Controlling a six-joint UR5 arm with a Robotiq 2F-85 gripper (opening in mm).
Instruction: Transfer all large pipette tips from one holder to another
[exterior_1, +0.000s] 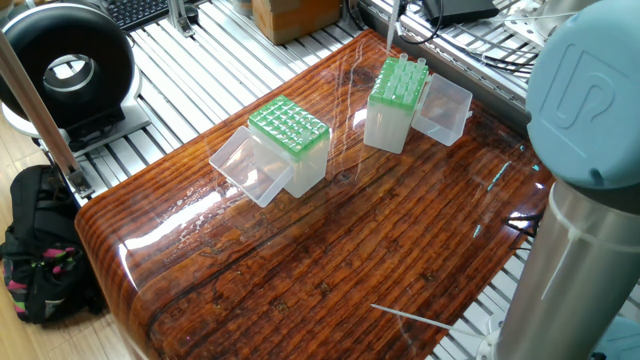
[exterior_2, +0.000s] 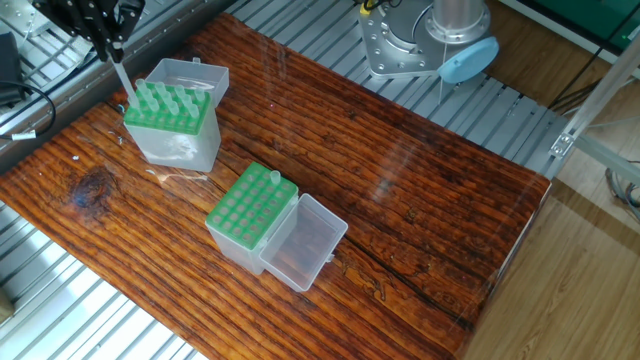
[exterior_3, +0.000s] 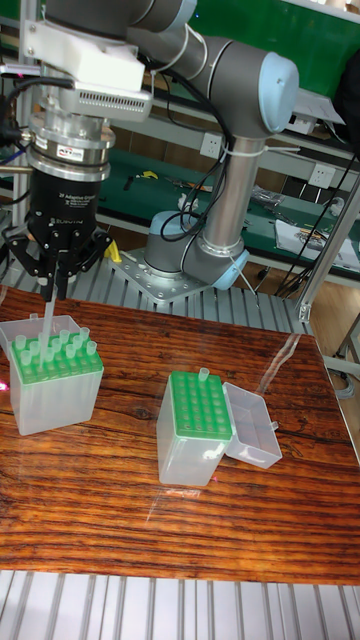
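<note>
Nearest in the tall fixed view, a glossy wooden table (exterior_3: 180, 520) fills the lower part of the picture. Slightly right of its middle stands a clear box with a green grid top (exterior_3: 196, 428), the landmark for what follows. Its hinged clear lid (exterior_3: 250, 427) lies open on the right side of the box, touching it. One pipette tip (exterior_3: 204, 378) stands upright in the back row of the green grid; the other holes look empty.

Left of that box, well apart from it, stands a second green-topped box (exterior_3: 52, 378). Several large pipette tips (exterior_3: 75, 349) stand upright in it, their open ends rising above the green top. Its clear lid (exterior_2: 186, 75) lies open behind it in the other fixed view.

Above the front left part of this second box hangs the gripper (exterior_3: 55, 270), black, pointing straight down, on the grey robot arm (exterior_3: 190, 50). Its fingers are closed around the top of one held tip (exterior_3: 46, 312), which hangs from them with its narrow end at the front left part of the box's green top.

Farther back, beyond the table, the arm's round base (exterior_3: 185, 270) is bolted to a metal plate.

In one fixed view, a cable tie's tail sticks out from the robot arm over the table's edge.
</note>
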